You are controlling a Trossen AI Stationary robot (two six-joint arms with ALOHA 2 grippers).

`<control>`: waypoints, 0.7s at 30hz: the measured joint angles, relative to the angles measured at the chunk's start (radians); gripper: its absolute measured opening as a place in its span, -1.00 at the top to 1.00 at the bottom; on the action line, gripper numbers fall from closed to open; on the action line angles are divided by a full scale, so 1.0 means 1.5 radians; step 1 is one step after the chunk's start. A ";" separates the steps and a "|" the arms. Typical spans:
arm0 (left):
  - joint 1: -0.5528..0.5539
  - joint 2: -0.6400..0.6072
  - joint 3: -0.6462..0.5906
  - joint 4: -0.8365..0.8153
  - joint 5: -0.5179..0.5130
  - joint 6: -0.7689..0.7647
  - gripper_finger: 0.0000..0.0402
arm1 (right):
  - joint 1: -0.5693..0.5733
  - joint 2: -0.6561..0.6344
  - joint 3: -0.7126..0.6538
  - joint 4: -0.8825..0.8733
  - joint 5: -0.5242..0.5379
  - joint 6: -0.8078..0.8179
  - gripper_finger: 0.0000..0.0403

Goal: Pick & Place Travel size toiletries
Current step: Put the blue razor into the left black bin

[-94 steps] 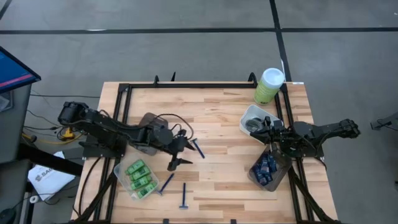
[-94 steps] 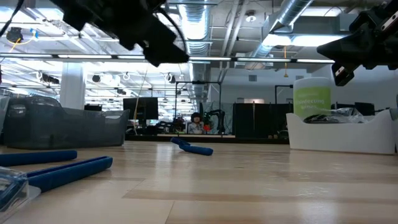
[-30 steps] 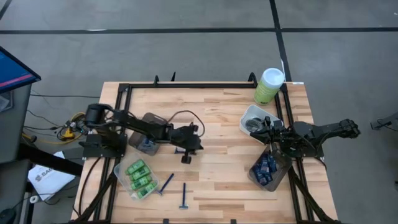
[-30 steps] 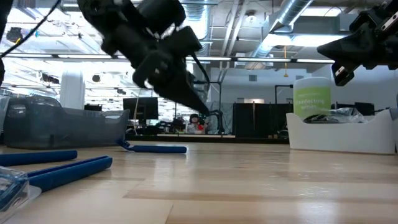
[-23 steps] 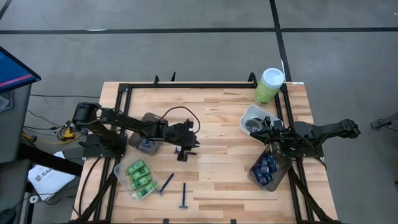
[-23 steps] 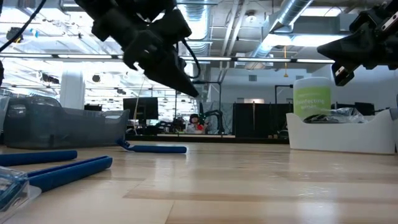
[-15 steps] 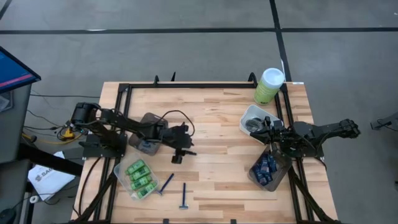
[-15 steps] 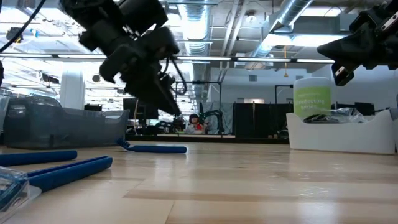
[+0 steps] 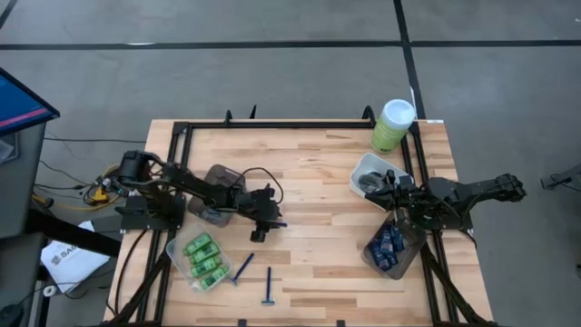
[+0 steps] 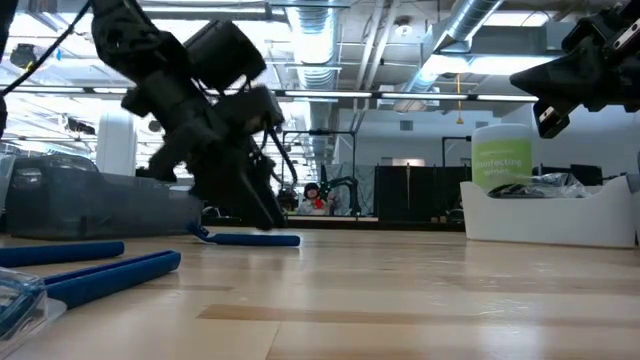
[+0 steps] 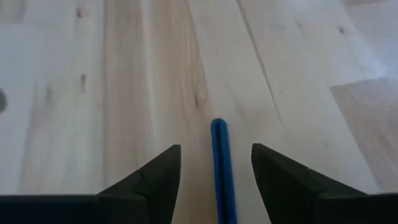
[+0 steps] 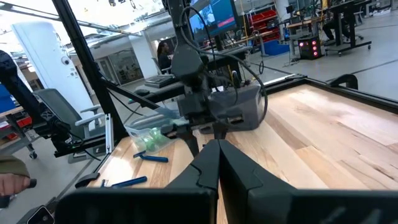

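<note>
Left gripper point(image 11: 214, 171), released, straddles a blue razor point(image 11: 221, 165); smoky tub point(image 9: 221, 182) sits beside it.

A blue-handled razor point(image 11: 221, 171) lies flat on the wood between my parted left fingers point(image 11: 152, 183), seemingly untouched.

Light wood-plank table point(image 9: 318, 173) with black frame along the edges. On it: smoky tub point(image 9: 218, 182) at left; clear tub point(image 9: 177, 259) of green bottles point(image 9: 204, 259) near the front left; two blue razors point(image 9: 243, 266) point(image 9: 269, 287) loose at the front; one razor point(image 11: 221, 168) mid-table; white tub point(image 9: 363, 168) and a clear tub of dark-blue tubes point(image 9: 388, 247) at right; pale-green canister point(image 9: 393, 124) upright at the back right corner.
</note>
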 joint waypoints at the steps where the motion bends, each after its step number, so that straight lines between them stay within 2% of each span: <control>1: 0.000 0.013 0.000 0.011 0.001 -0.003 0.05 | 0.000 0.000 0.000 0.000 0.000 0.000 1.00; 5: 0.000 0.051 0.002 0.022 -0.012 -0.036 0.05 | 0.000 0.000 0.000 0.000 0.000 0.000 1.00; 8: -0.002 0.064 0.003 0.027 -0.019 -0.044 0.14 | -0.001 0.000 0.000 0.000 0.000 0.000 1.00; 11: -0.003 0.065 0.004 0.028 -0.026 -0.045 0.34 | -0.001 0.000 0.000 0.000 0.000 0.000 1.00; 16: -0.002 0.066 0.003 0.027 -0.037 -0.046 0.83 | -0.001 0.000 0.000 0.000 0.000 0.000 1.00; 18: -0.001 0.066 0.003 0.028 -0.036 -0.047 0.90 | -0.001 0.000 0.000 0.000 0.000 0.000 1.00; 21: -0.002 0.066 0.002 0.044 -0.036 -0.051 0.88 | -0.001 0.000 0.000 0.000 0.000 0.000 1.00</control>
